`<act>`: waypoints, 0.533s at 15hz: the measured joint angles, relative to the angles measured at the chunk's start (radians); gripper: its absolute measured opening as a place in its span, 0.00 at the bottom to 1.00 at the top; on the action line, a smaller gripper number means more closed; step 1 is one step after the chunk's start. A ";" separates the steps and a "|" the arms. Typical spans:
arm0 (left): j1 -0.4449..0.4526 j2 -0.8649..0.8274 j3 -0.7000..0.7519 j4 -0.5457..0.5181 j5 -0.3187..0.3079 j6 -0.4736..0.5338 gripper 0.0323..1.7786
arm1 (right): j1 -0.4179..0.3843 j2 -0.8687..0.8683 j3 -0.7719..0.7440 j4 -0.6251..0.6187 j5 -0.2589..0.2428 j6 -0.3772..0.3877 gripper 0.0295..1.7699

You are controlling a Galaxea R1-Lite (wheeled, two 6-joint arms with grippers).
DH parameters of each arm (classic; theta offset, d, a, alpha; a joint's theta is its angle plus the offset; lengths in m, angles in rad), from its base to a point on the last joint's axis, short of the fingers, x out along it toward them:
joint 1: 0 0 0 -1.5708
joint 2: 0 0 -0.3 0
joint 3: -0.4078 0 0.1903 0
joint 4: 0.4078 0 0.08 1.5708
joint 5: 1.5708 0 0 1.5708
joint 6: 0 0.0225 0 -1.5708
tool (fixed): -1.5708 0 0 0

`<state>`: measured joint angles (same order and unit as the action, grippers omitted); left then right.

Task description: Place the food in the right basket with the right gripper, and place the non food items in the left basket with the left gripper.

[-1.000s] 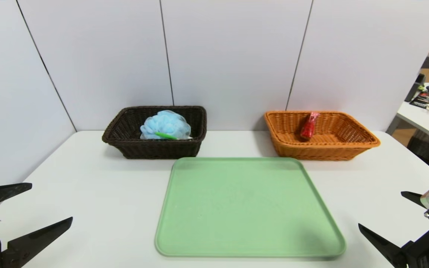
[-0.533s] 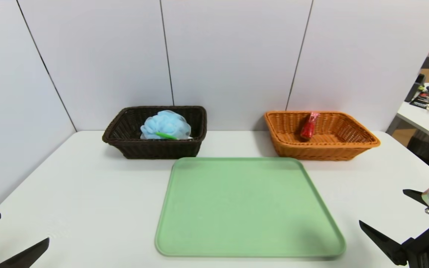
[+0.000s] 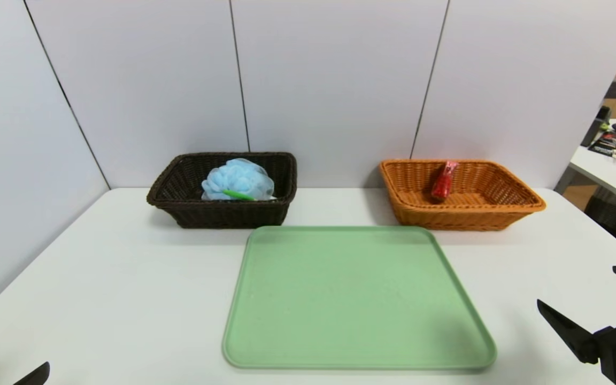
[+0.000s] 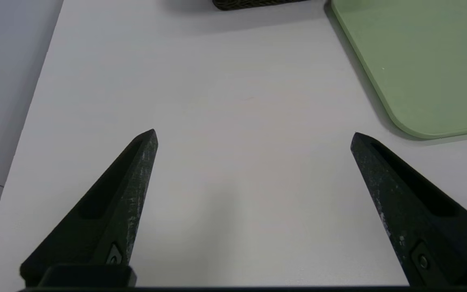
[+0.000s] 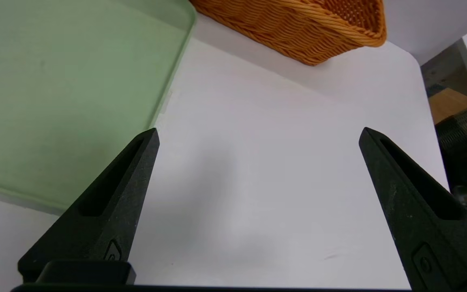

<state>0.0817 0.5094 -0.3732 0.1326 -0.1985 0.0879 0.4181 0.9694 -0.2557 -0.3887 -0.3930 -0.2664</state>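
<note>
Left of the green tray [image 3: 359, 299], the left gripper [image 4: 253, 138] hung spread and empty over the white table [image 3: 126, 278]. Behind the tray's left corner, the dark basket [image 3: 222, 214] held a blue bath pouf [image 3: 238, 179]; behind its right corner, the orange basket [image 3: 463, 214] held a red snack packet [image 3: 443, 182]. Right of the tray, the right gripper [image 5: 258, 134] hung spread, empty.

My head camera looks down across the table [image 3: 126, 278]; each wrist camera skims low, sharing the tray's [image 3: 351, 299] near corners.

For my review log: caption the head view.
Green tray bare; blue bath pouf in dark basket, red packet in orange basket.
</note>
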 joint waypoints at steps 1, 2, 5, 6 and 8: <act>0.001 -0.010 0.003 0.000 0.000 -0.011 0.95 | -0.002 -0.011 -0.004 0.000 -0.010 0.008 0.96; 0.003 -0.021 0.007 0.000 0.001 -0.016 0.95 | -0.011 -0.022 -0.008 0.000 -0.020 0.013 0.96; 0.020 -0.056 0.015 0.002 0.001 -0.020 0.95 | -0.059 -0.071 -0.019 0.003 -0.026 0.021 0.96; 0.024 -0.071 0.017 0.008 0.001 -0.020 0.95 | -0.076 -0.094 -0.019 0.009 -0.026 0.020 0.96; 0.032 -0.102 0.017 0.043 0.001 -0.020 0.95 | -0.107 -0.143 -0.014 0.021 -0.026 0.017 0.96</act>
<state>0.1134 0.4070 -0.3564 0.1760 -0.1970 0.0683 0.3111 0.8264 -0.2702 -0.3679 -0.4189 -0.2491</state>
